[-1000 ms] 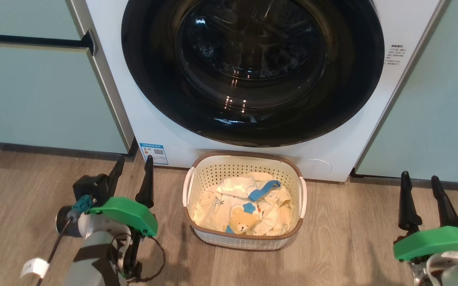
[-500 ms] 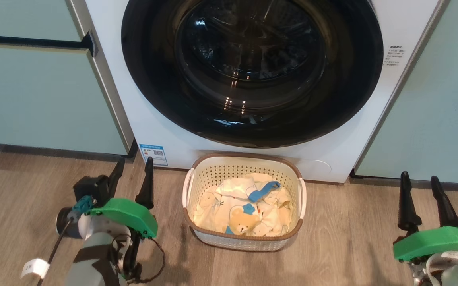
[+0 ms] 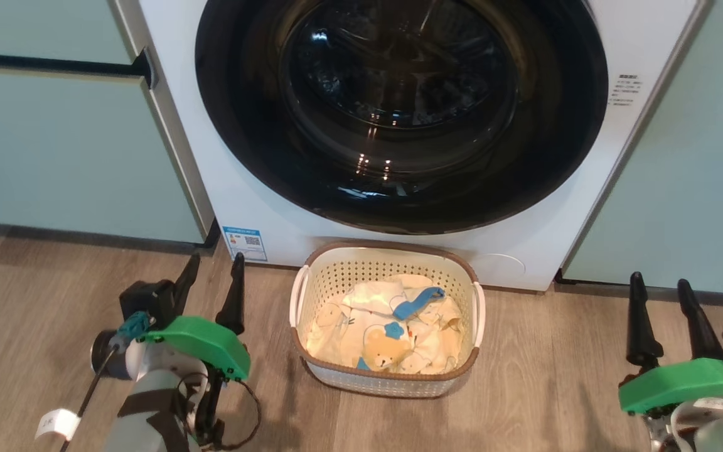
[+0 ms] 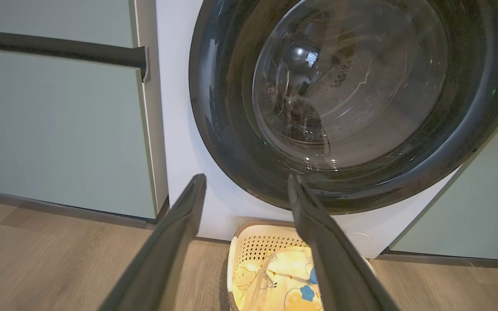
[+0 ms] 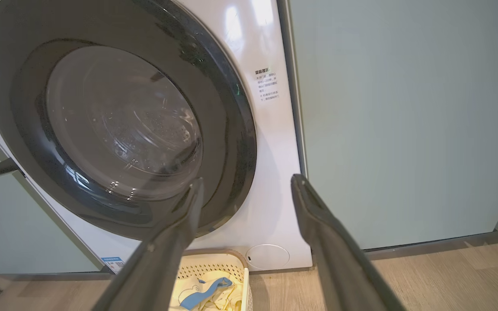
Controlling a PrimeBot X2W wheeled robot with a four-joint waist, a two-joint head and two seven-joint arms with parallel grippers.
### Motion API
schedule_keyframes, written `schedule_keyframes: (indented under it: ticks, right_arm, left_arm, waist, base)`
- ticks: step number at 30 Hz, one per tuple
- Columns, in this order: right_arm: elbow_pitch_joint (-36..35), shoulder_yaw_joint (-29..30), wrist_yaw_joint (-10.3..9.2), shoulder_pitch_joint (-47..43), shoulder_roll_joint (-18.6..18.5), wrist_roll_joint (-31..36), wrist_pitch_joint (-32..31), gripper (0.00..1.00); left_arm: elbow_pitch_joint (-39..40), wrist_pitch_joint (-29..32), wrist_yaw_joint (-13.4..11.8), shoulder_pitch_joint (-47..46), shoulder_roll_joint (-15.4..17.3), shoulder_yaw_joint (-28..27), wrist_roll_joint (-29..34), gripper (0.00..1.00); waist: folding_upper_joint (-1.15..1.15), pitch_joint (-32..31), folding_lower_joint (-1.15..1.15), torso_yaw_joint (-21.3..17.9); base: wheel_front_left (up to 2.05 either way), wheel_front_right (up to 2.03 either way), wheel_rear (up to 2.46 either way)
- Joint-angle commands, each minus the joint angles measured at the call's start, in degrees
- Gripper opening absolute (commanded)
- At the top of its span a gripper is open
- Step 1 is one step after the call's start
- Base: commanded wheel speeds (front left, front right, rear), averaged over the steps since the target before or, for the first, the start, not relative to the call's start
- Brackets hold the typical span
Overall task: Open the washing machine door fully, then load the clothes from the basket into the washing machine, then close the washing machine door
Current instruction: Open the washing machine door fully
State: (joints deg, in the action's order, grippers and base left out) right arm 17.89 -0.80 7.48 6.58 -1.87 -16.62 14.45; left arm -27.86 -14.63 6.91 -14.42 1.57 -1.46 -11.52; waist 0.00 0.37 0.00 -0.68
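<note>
Nearest, the left gripper (image 3: pixel 216 263) hovers left of the basket (image 3: pixel 315 258), fingers spread, holding nothing. The right gripper (image 3: pixel 659 284) hangs well to the basket's right, equally wide and empty. The clothes (image 3: pixel 386 326) lie heaped inside the basket. Just behind the basket stands the washing machine (image 3: pixel 255 201), washing machine door (image 3: pixel 236 125) shut.

Glossy black washing machine door (image 3: pixel 399 188), perforated plastic basket (image 3: pixel 336 279), soft cloth clothes (image 3: pixel 386 326).
</note>
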Motion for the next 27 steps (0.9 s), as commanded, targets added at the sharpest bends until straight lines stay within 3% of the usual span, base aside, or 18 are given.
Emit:
schedule_keyframes:
  ticks: [1, 27]
  right_arm:
    - [-1.68, -1.5, 0.01, 2.75, -1.0, 0.21, 0.55, 1.0]
    - [-2.15, -1.1, 0.01, 2.72, -1.0, -0.54, 0.55, 1.0]
  left_arm:
    - [1.68, -0.37, 0.09, -3.5, 1.31, -1.44, 0.52, 1.0]
    - [3.24, -0.37, 0.56, -3.32, 1.93, 1.18, 0.27, 1.0]
  waist:
    - [0.0, 0.01, 0.0, -0.03]
    - [0.0, 0.65, 0.0, -0.94]
  base:
    - [0.58, 1.11, -1.68]
    - [0.92, 1.28, -2.2]
